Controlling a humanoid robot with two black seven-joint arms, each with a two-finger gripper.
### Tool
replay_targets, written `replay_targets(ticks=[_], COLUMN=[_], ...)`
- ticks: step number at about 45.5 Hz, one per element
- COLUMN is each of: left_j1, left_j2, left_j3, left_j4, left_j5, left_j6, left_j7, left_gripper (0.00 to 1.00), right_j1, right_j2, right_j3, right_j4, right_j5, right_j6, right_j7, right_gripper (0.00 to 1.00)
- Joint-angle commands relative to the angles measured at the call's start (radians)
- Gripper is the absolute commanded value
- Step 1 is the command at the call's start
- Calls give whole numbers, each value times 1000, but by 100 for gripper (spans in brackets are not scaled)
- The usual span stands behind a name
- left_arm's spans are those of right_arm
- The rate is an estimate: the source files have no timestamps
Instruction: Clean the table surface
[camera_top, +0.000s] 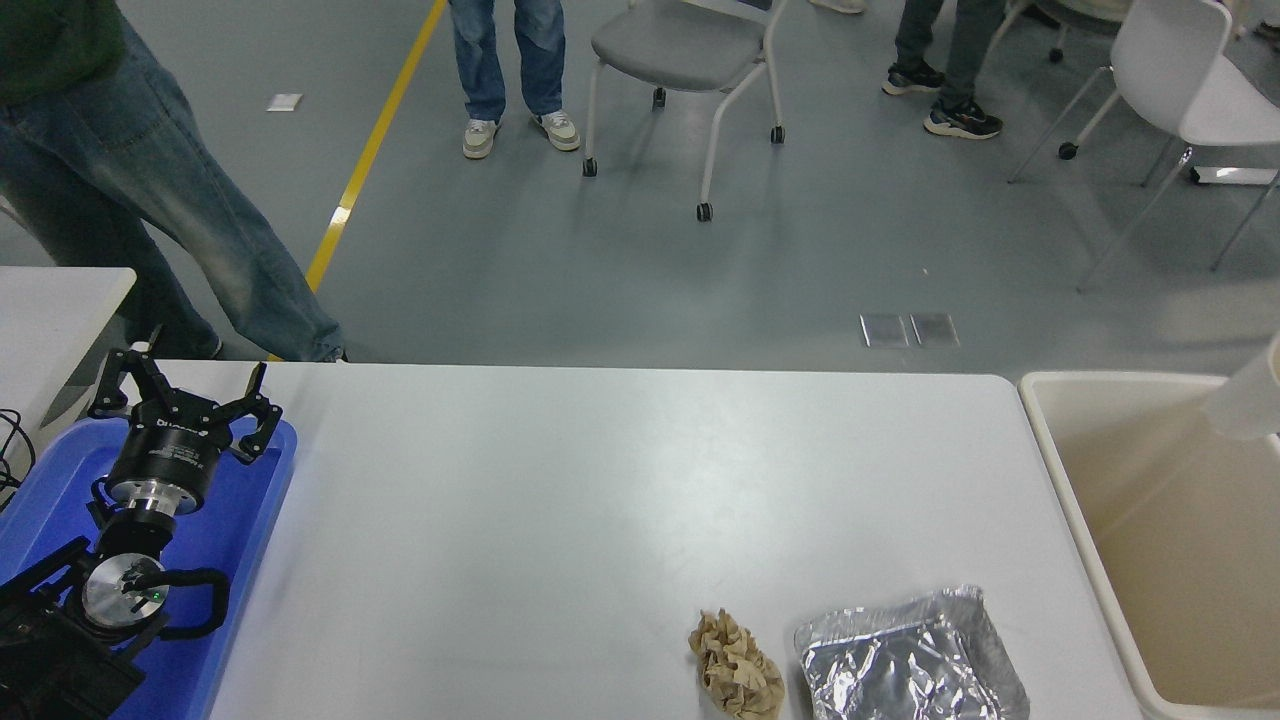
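My right pincer's out of frame past the right edge, so can't tell its grip; only the white cup (1248, 405) shows there, blurred, above the beige tub (1075, 470). Left gripper (182, 405) sits parked, fingers apart, lower left over the blue tray (255, 520). Table surface (560, 480) fills mid-frame w/ a crumpled brown paper (735, 665) and foil pan (910, 660) at bottom right. Risk: cup drops near the tub's rim, bounces out.
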Motion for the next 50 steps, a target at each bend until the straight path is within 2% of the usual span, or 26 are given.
replay_targets(ticks=[1,15,26,35,40,50], left_j1=[0,0,0,0,0,0], left_j2=[0,0,0,0,0,0], left_j3=[0,0,0,0,0,0], left_j4=[0,0,0,0,0,0], left_j5=[0,0,0,0,0,0], left_j6=[0,0,0,0,0,0], left_j7=[0,0,0,0,0,0], left_gripper=[100,100,100,100,100,100], right_j1=[-185,-432,-550,-616,-624,-630], right_j2=[130,357,533,711,764,799], right_j3=[18,52,46,49,49,50], right_j4=[-165,-487,-768,-1014,-1078,-1084], right_j5=[103,277,370,378,378,378], right_j6=[-90,-128,-108,-51,-38,-39], right_j7=[9,26,62,60,54,31], right_gripper=[0,0,0,0,0,0])
